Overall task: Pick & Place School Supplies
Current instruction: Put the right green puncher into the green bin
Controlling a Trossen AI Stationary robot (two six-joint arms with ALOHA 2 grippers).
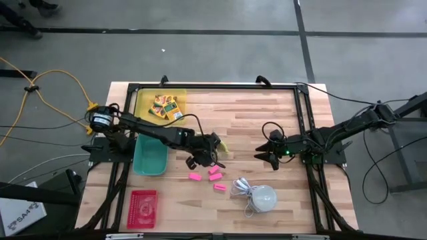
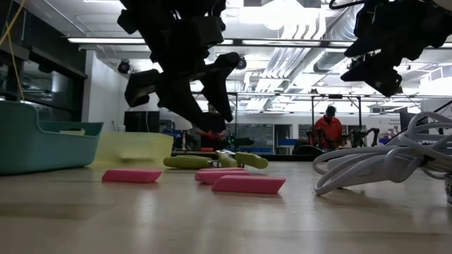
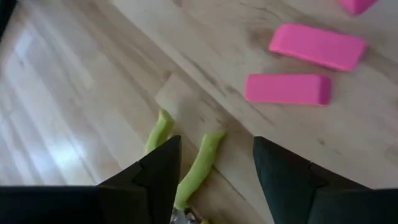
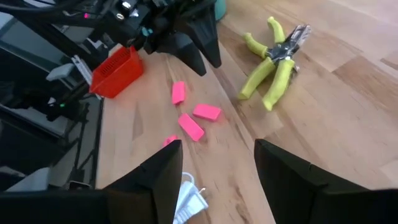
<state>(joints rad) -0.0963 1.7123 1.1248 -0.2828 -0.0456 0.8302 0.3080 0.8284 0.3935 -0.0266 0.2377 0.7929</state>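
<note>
Pliers (image 4: 273,56) with lime-green handles lie flat on the wooden table (image 1: 267,113) near frame centre in the high view, partly open, not gripped. Left gripper (image 1: 208,152) hangs directly over them, fingers partly open and empty; in the left wrist view the green handles (image 3: 199,165) show between its two dark fingers. Four pink erasers (image 4: 192,126) lie loose just below the pliers in the high view, close together, none touching the gripper. Three yellow-and-green boxes (image 1: 165,107) sit inside the yellow tray (image 1: 143,100) at upper left of the table. Teal bin (image 1: 150,157) stands left of the erasers; red basket (image 1: 143,208) at lower left. Right gripper (image 1: 267,152) hovers right of centre, fingers partly open, holding nothing. White dome with cord (image 1: 261,197) lies at lower centre-right.
</note>
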